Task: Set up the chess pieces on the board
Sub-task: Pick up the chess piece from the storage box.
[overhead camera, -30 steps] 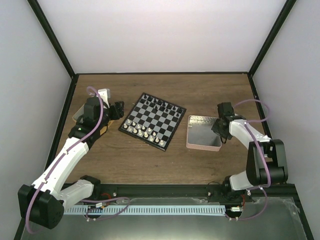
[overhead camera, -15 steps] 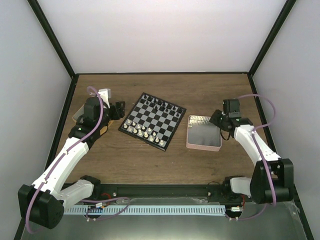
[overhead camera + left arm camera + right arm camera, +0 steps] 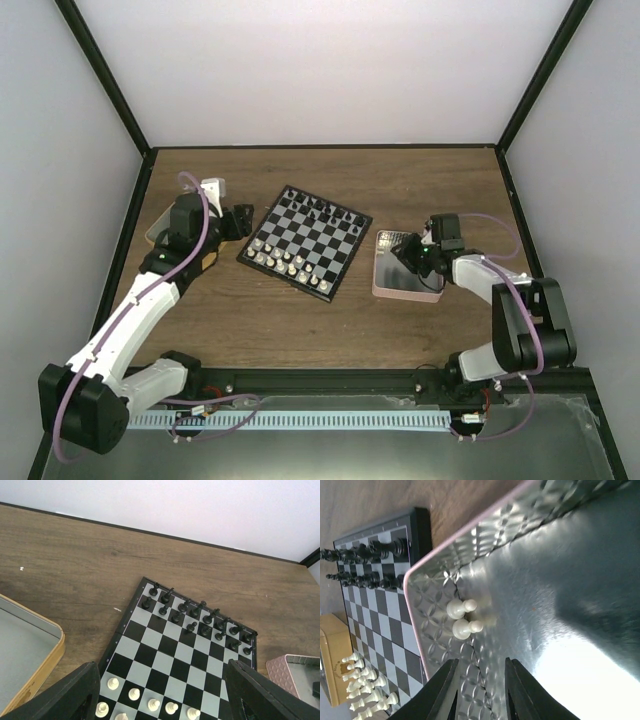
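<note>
The board [image 3: 305, 242] lies at the table's middle, turned at an angle. Black chess pieces [image 3: 200, 620] fill its far rows and cream-white ones [image 3: 150, 702] stand along its near edge. My left gripper [image 3: 162, 700] hangs open above the board's white side, nothing between its fingers [image 3: 65, 695]. It sits just left of the board [image 3: 240, 220] in the top view. My right gripper [image 3: 480, 690] is low inside the pink tray [image 3: 385, 288], open and empty. Just ahead of its fingertips lie what look like two cream-white pawns [image 3: 463, 617] side by side; one may be a reflection.
A yellow-sided tin [image 3: 35, 655] sits left of the board, partly under the left arm [image 3: 165, 262]. The pink tray's shiny embossed wall [image 3: 435, 615] stands close to the pawns. Black frame rails [image 3: 515, 190] border the wooden table.
The right gripper swung out past the tray's right side, then came back down into the tray toward its left wall. Its jaws widened and then narrowed. The left arm stayed still.
</note>
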Available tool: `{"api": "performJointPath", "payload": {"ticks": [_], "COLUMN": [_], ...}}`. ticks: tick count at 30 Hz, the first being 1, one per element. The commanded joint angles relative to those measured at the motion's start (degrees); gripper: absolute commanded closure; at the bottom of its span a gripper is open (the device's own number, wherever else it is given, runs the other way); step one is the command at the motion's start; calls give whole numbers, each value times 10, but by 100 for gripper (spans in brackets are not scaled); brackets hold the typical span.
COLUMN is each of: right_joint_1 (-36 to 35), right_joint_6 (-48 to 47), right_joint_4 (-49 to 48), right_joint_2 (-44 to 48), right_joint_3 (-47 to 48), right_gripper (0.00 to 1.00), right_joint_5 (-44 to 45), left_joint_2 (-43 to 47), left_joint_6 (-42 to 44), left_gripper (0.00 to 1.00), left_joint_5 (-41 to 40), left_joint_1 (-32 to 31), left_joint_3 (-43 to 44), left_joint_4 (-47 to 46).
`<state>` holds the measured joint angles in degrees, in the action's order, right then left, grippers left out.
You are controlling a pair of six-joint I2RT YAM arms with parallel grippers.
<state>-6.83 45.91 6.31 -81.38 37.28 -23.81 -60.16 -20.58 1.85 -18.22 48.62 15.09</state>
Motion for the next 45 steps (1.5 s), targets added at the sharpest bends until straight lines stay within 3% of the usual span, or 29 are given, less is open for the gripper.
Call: {"api": "performJointPath", "payload": {"ticks": [1, 19, 34, 45], "right_joint_1": [-33, -72, -80, -82], "right_joint_6": [105, 329, 369, 361], "right_joint_4": [-84, -108, -115, -100], "right_joint_2": [-22, -87, -134, -139], "right_joint_3": [-4, -6, 8, 18], "right_gripper": [73, 80, 79, 95], "right_joint_5": [-6, 98, 94, 116], "left_joint_2": [-5, 9, 14, 13], "left_joint_6": [2, 3, 3, 3], "left_gripper": [29, 30, 29, 29], "left_joint_5": [10, 5, 2, 1], "left_joint_1": [3, 4, 4, 3], "left_joint_3": [-2, -5, -6, -6], "left_joint_4": [-17, -12, -11, -11]}}
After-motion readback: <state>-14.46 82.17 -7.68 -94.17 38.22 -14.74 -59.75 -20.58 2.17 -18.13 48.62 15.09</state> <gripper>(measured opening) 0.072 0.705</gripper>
